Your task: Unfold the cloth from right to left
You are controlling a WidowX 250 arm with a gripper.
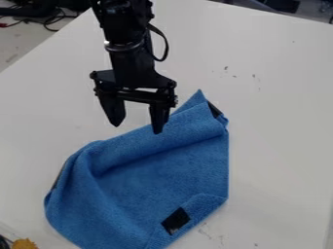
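Found the cloth [162, 175] rumpled on the near half of the counter [280, 146], with a black patch [175, 220] towards its near right edge. Called for pinching only the upper layer at the far fold [162, 139], then peeling low and slowly leftward, without dragging everything. Saw the gripper [137, 128] by the far edge, spread wide and empty.

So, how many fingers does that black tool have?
2 in view. One finger is toward the picture's left, seen against the white table; the other finger is toward the right, its tip seen against the blue cloth.
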